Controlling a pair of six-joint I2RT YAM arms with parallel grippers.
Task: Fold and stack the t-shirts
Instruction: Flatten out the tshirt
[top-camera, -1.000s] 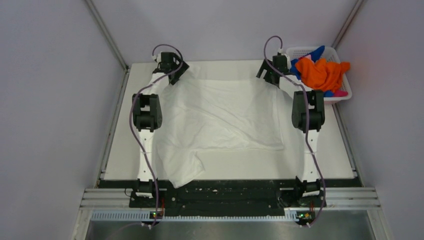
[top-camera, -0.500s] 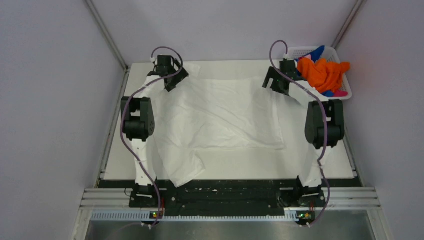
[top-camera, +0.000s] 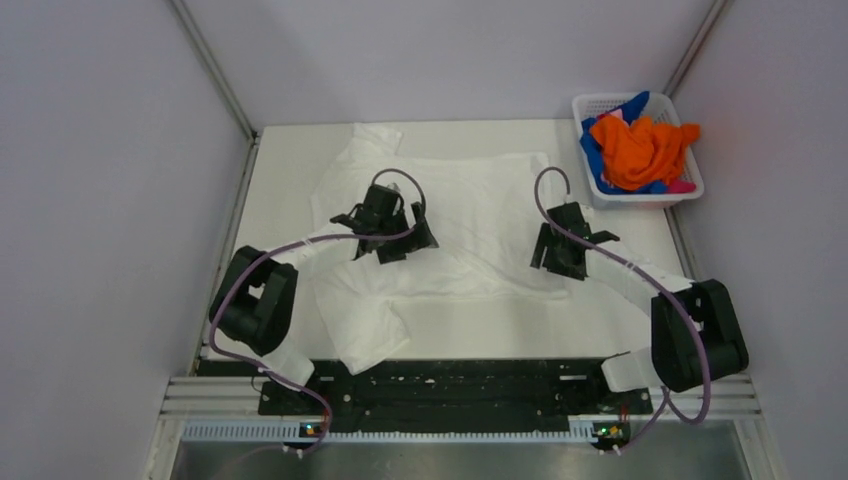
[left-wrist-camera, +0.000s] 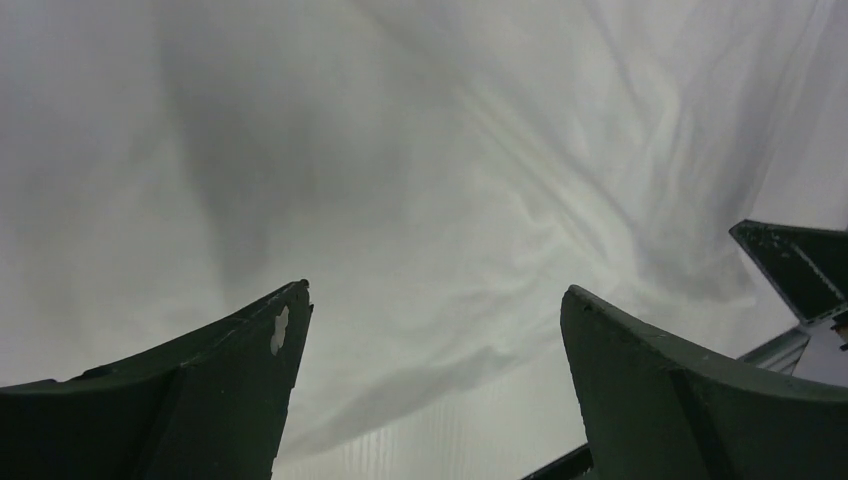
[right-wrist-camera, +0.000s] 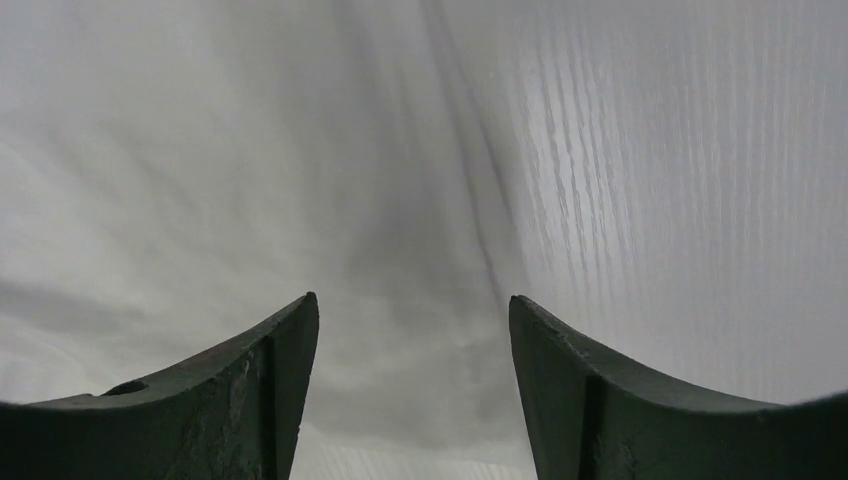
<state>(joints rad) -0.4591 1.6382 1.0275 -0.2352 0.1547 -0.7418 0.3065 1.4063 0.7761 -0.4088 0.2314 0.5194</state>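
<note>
The table (top-camera: 262, 215) carries the white shirt (top-camera: 470, 205) spread across its middle, one sleeve laid out at 7 o'clock. The basket (top-camera: 592, 104) at 1 o'clock holds the orange shirt (top-camera: 640, 150) and the other coloured ones. The left gripper (left-wrist-camera: 435, 290) hovers over the shirt's 9 o'clock side and the right gripper (right-wrist-camera: 412, 297) at its 4 o'clock edge, the left spread wide, the right closing, both empty. Best to pinch matching edges together so the fold lands square

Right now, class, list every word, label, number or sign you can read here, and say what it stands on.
None can be read. The white t-shirt shows only plain cloth in all three views; the basket and the orange t-shirt in it bear no legible marks.
</note>
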